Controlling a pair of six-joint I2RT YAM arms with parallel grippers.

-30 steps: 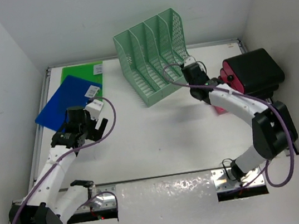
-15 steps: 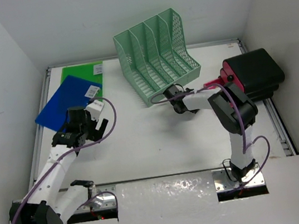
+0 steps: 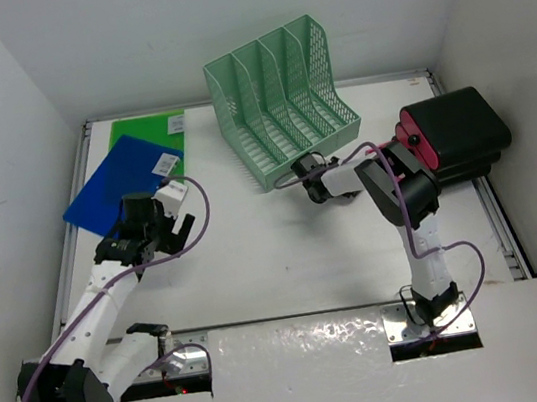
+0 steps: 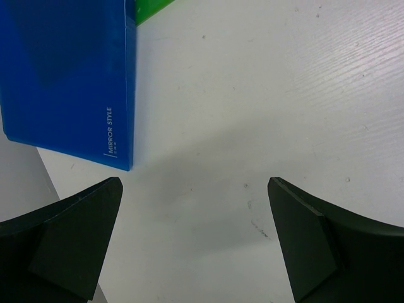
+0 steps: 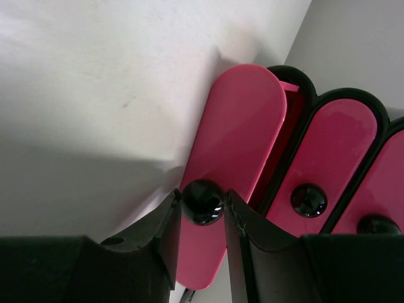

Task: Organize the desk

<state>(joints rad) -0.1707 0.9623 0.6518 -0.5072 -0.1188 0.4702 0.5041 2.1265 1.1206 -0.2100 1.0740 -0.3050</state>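
Observation:
The desk (image 3: 258,263) is a white tabletop. At its right edge stands a black drawer unit (image 3: 455,128) with pink drawer fronts. In the right wrist view my right gripper (image 5: 202,201) is shut on the round black knob (image 5: 202,202) of one pink drawer front (image 5: 243,145), which stands out from the two beside it. From above, the folded right arm (image 3: 399,192) hides those fingers. My left gripper (image 4: 194,183) hangs wide open over bare desk, just beside the corner of a blue folder (image 4: 63,76), with nothing between its fingers.
A mint-green mesh file rack (image 3: 279,98) stands at the back middle, close to the right wrist. The blue folder (image 3: 119,183) overlaps a green folder (image 3: 147,130) at the back left. White walls close in on three sides.
The right arm has lowered and turned its gripper in front of the drawer unit, and its fingers now sit on the drawer knob. The left arm has not moved.

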